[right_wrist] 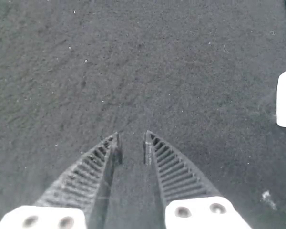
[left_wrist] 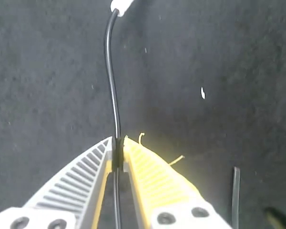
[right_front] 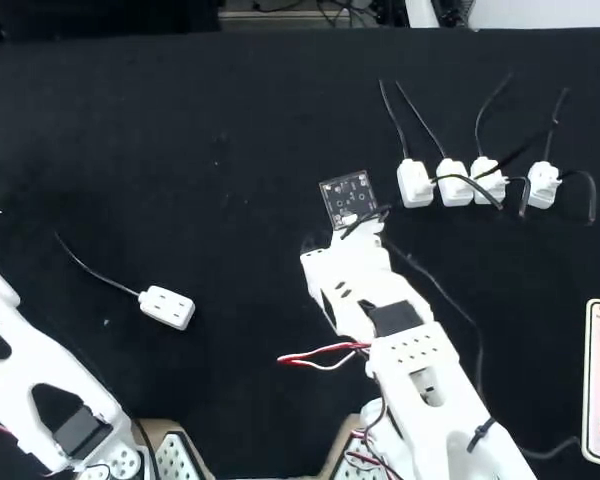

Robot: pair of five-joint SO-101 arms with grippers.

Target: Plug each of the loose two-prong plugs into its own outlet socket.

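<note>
High view, black cloth table (right_front: pixel 180 120), left fingers (left_wrist: pixel 148 167) pinching black cable (left_wrist: pixel 110 86), right fingers (right_wrist: pixel 174 167) slightly apart, empty.

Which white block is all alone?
The white block far left, trailing a black cable. The other four blocks sit together in a row on the right.

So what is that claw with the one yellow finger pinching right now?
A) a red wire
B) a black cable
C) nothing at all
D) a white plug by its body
B: in the left wrist view the left gripper is closed on a black cable, which passes between its grey and yellow fingers and out over the dark table.
</note>
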